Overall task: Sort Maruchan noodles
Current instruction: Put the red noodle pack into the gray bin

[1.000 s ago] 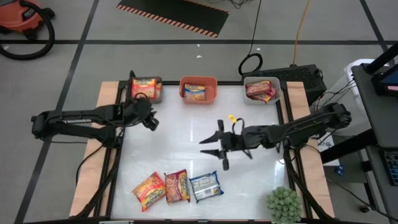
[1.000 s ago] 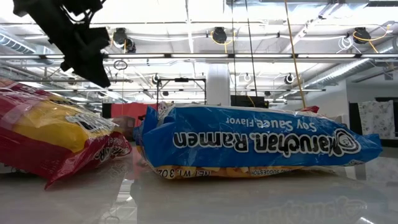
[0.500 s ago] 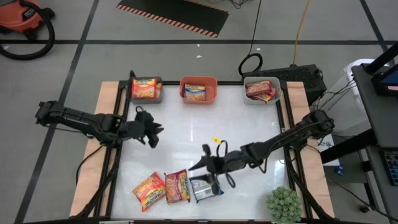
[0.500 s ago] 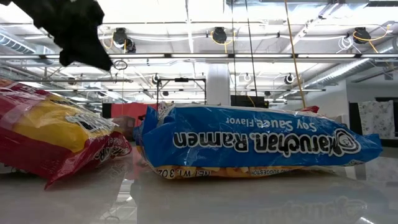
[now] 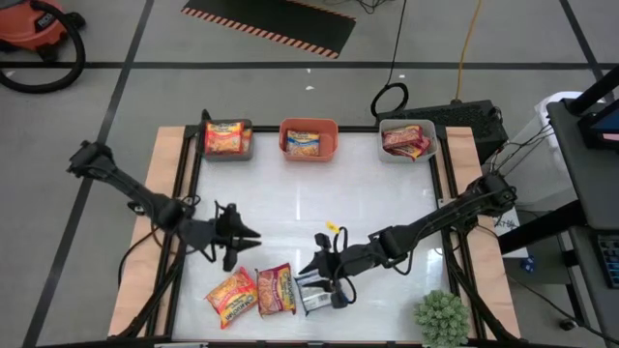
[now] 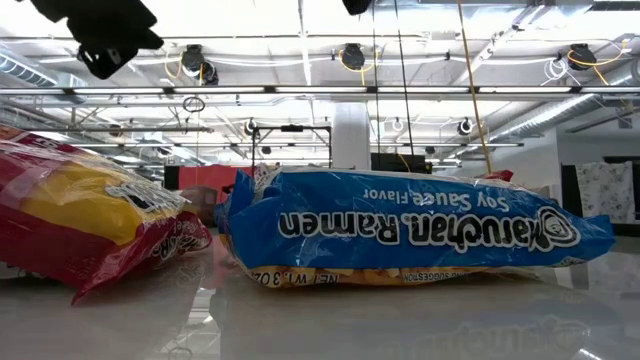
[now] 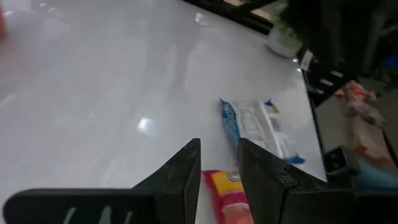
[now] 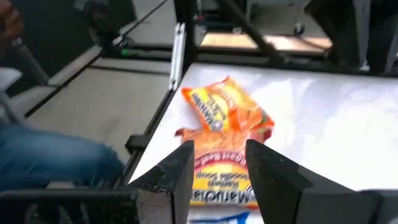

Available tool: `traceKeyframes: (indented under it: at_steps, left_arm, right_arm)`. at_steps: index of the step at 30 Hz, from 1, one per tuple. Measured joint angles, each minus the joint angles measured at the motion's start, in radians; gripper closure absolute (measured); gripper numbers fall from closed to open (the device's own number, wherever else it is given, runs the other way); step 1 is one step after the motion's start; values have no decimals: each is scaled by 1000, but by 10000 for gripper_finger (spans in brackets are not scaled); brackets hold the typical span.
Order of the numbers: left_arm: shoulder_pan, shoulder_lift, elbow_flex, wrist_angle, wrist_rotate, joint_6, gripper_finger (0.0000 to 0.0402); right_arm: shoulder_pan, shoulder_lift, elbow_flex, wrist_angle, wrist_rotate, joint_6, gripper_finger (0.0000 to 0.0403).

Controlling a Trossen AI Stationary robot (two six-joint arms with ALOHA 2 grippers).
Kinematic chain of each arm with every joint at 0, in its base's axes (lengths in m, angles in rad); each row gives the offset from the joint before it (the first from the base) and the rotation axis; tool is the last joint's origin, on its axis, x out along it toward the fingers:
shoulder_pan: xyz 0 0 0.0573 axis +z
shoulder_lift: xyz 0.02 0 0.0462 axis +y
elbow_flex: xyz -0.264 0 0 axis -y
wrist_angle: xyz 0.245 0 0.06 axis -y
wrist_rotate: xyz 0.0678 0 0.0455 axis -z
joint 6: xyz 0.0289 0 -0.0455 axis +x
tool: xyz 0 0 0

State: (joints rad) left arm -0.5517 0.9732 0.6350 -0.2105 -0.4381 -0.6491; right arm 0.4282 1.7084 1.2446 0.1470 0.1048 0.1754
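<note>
Three noodle packets lie flat in a row near the table's near edge: an orange-yellow one (image 5: 232, 297), a red one (image 5: 276, 288) and a blue one (image 5: 319, 292) (image 6: 410, 230). My right gripper (image 5: 327, 280) (image 8: 221, 155) hovers open over the blue packet, which is partly hidden beneath it. My left gripper (image 5: 247, 237) (image 7: 219, 162) is open above bare table, just on the far side of the orange-yellow packet. Its wrist view shows the blue packet (image 7: 255, 130) ahead. More packets sit in three bins at the far edge.
Along the far edge stand a grey bin (image 5: 227, 138) with an orange packet, an orange bin (image 5: 308, 140) with a yellow packet and a grey bin (image 5: 406, 140) with red packets. A green spiky plant (image 5: 442, 319) sits at the near right corner. The white middle of the table is bare.
My left gripper has swung from beside the far left bin toward the near edge, stopping just short of the orange-yellow packet. My right gripper has moved from the table's middle toward the near edge and leftward, over the blue packet. The packets have not moved.
</note>
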Motion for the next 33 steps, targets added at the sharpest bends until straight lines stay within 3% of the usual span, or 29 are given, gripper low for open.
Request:
traceKeyframes:
  at_steps: [7, 14, 19, 28, 33]
  left_arm:
    - [-76, 120, 75, 8, 49, -6, 291]
    - [-167, 274, 158, 6, 68, 92, 291]
    - [-200, 335, 160, -13, 63, 72, 285]
    - [-213, 405, 160, -179, 16, -103, 165]
    - [-231, 464, 160, -215, 17, -70, 147]
  right_arm:
    - [-3, 0, 0, -56, -70, -2, 266]
    - [-31, 0, 0, -63, -203, -38, 266]
    - [-56, 0, 0, -62, -214, -56, 266]
    - [-81, 0, 0, -62, -214, -56, 266]
    - [-80, 0, 0, -62, -214, -56, 266]
